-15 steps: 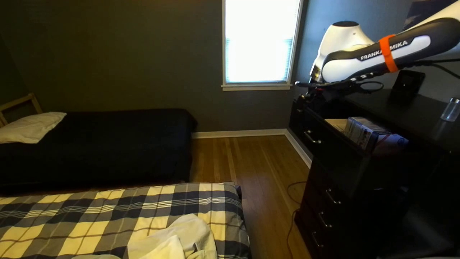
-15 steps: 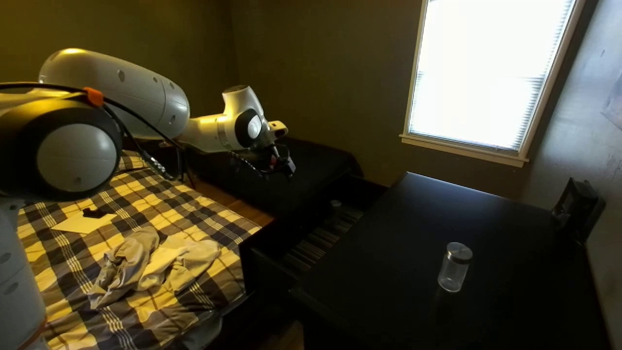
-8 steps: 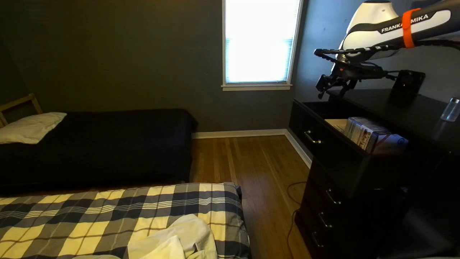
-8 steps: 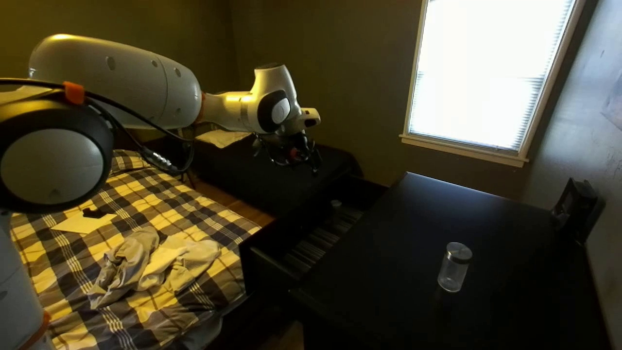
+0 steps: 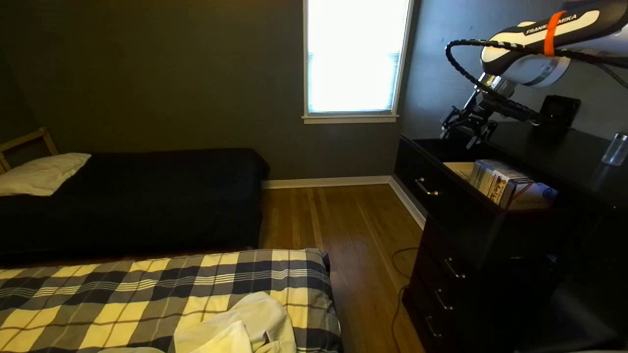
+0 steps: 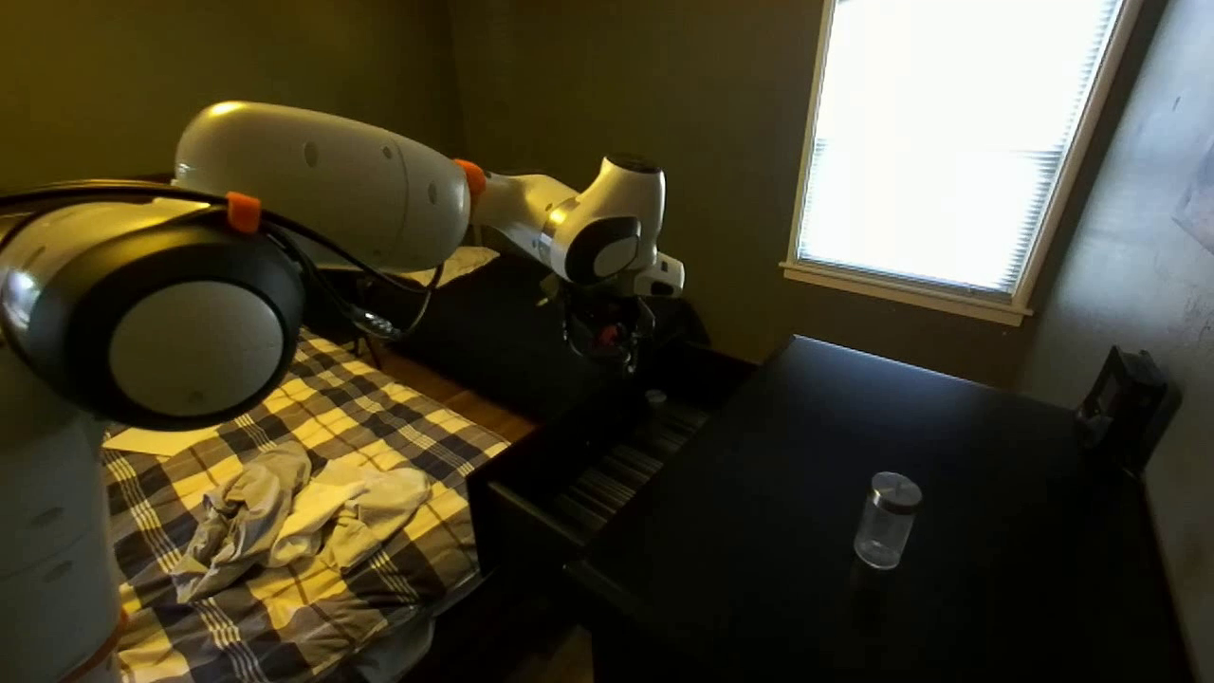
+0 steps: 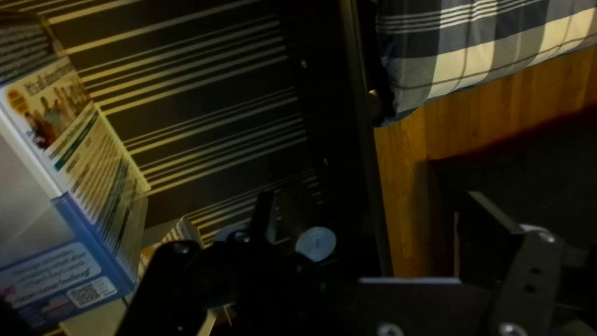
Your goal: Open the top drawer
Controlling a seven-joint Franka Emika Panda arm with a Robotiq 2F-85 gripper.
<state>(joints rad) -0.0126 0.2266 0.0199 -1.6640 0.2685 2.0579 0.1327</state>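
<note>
Exterior views, both: a plaid bed point(image 5: 122, 289) and, near it, a tall black dresser point(image 6: 778, 455). The arm point(image 6: 322, 190) reaches over the top drawer point(image 5: 456, 206), which stands open, highest in the dresser, its front out beyond the lower drawers point(image 5: 436, 289). The gripper point(image 5: 457, 139) hangs over the drawer's far end, fingers spread well apart; in the wrist view the drawer's front edge appears between them. A printed box point(image 5: 515, 186) sits inside the drawer. On the dresser top, a clear lidded jar point(image 6: 887, 524) stands upright. A pale disc point(image 7: 316, 243) shows inside the drawer, near one finger in the wrist view.
</note>
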